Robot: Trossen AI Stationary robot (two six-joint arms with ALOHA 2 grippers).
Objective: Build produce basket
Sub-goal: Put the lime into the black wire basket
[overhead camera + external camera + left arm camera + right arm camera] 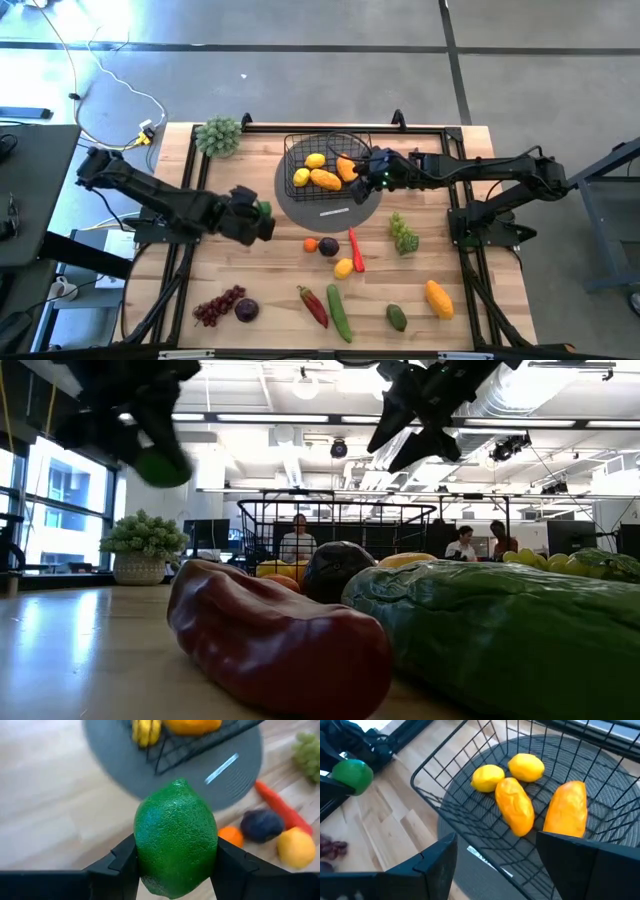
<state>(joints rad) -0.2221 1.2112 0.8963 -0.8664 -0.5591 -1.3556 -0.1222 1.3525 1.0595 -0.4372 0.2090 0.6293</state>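
- Here the left gripper (pixel 262 222) is clamping a green lime (pixel 175 838) between its fingers, hovering above the wooden table (pixel 230 280), left of the grey disc (pixel 300 205).
- The basket (pixel 325 150) is sitting on that disc, holding two lemons (pixel 526 766) and two mangoes (pixel 515 806).
- The right gripper (pixel 372 172) is hanging partly open and empty over the basket's right side.
- Loose produce (pixel 340 312) is lying nearer the front edge.

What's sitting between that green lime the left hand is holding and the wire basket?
Nothing but bare wood and the edge of the grey disc under the basket. The overhead view shows that stretch from the lime in the left hand.
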